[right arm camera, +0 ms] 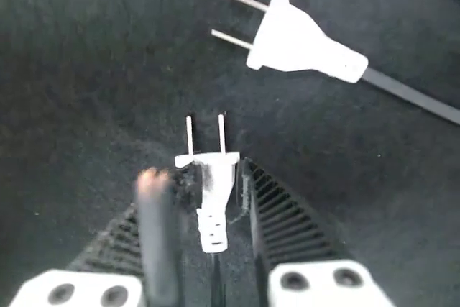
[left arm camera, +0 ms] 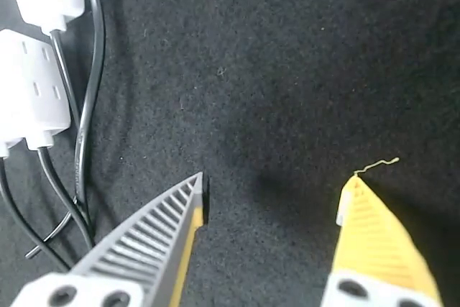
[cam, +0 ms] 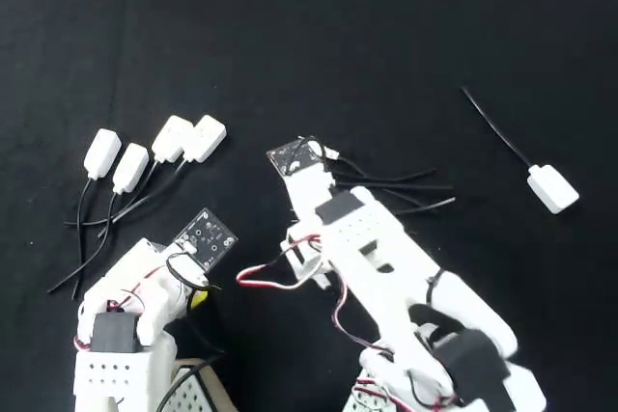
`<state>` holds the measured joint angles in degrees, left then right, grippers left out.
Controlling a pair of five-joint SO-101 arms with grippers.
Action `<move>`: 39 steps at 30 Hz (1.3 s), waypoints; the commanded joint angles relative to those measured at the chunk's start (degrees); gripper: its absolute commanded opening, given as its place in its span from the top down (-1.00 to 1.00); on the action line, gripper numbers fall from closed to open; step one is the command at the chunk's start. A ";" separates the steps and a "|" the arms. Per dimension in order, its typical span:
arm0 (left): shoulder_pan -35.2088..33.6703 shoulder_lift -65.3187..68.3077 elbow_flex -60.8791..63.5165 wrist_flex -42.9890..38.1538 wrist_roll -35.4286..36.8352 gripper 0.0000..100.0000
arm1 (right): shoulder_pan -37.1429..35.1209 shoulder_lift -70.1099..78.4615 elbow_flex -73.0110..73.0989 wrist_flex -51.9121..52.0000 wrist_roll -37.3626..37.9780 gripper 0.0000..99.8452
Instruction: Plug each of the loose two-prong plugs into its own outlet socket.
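My right gripper (right arm camera: 213,174) is shut on a small white two-prong plug (right arm camera: 210,199), whose prongs point away from the wrist, above the black table. A second white plug (right arm camera: 302,41) lies loose on the cloth just beyond it, trailing a black cord. My left gripper (left arm camera: 277,180) is open over bare cloth, with nothing between its grey and yellow fingers. Two white outlet sockets (left arm camera: 32,91) lie off to its side. From above, several sockets (cam: 130,168) sit clustered at the left, and one more socket (cam: 552,188) lies apart at the right.
Black cords (cam: 97,229) trail from the left sockets toward the left arm (cam: 135,296). More thin cords (cam: 396,180) spread beside the right arm (cam: 367,238). The far strip of the black table (cam: 319,45) is bare.
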<state>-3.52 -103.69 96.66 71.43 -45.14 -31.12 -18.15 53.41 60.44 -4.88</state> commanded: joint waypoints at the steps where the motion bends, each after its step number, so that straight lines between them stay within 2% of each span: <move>1: -0.75 -0.53 0.75 0.44 -0.44 0.40 | -1.14 1.71 -2.77 -0.70 0.79 0.82; 21: -0.75 -0.53 0.75 0.44 -0.53 0.40 | -2.90 3.47 -2.33 3.34 1.76 0.81; 27: -0.75 -0.53 0.75 0.44 -0.53 0.40 | -5.80 13.14 -6.29 3.34 -2.11 0.65; 33: -0.75 -0.53 0.75 0.44 -0.53 0.40 | -6.68 23.25 -11.91 3.43 -4.04 0.90; 39: -0.75 -0.53 0.75 0.44 -0.53 0.40 | -6.24 21.76 -12.70 3.60 -4.22 0.93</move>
<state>-3.52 -103.69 96.66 71.43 -45.14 -36.75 3.47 41.71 64.40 -8.48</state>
